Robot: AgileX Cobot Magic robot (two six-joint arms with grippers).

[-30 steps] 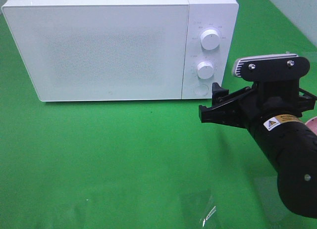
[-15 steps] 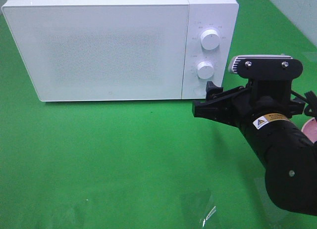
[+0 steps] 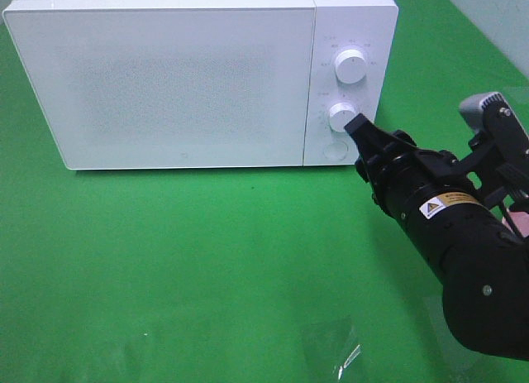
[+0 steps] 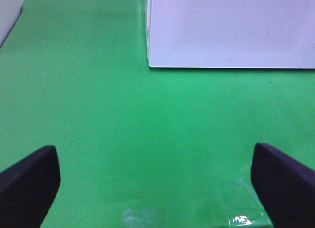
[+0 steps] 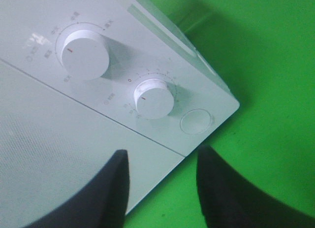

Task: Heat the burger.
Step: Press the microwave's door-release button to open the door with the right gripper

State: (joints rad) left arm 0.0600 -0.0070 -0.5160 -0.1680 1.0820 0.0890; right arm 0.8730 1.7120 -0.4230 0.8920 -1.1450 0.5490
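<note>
Across the green cloth (image 3: 207,259) in front of me stands the white microwave (image 3: 374,23), its long side running left to right, with its control panel at my right end. Its door (image 3: 165,85) is shut and frosted, so nothing behind it can be made out.

None of my views shows the burger. I cannot tell where it lies relative to either pair of jaws, nor which way it points or how its long axis runs.

My right gripper (image 3: 357,126) reaches in from the right toward the control panel, rolled onto its side. Its jaws are partly spread with nothing between them. From the high camera its tip looks right against the lower knob (image 3: 337,116), but my right wrist view shows that knob beyond my fingers (image 5: 108,188) rather than between them, so I cannot tell whether I touch it.

My left gripper (image 4: 155,161) hangs over bare cloth, well apart from the microwave's front edge. Its jaws are spread wide and hold nothing.

On the panel, the upper knob (image 3: 351,66) sits above the lower one, and a round button (image 3: 335,150) sits below both. A scrap of clear film (image 3: 335,350) lies on the cloth near the front.
</note>
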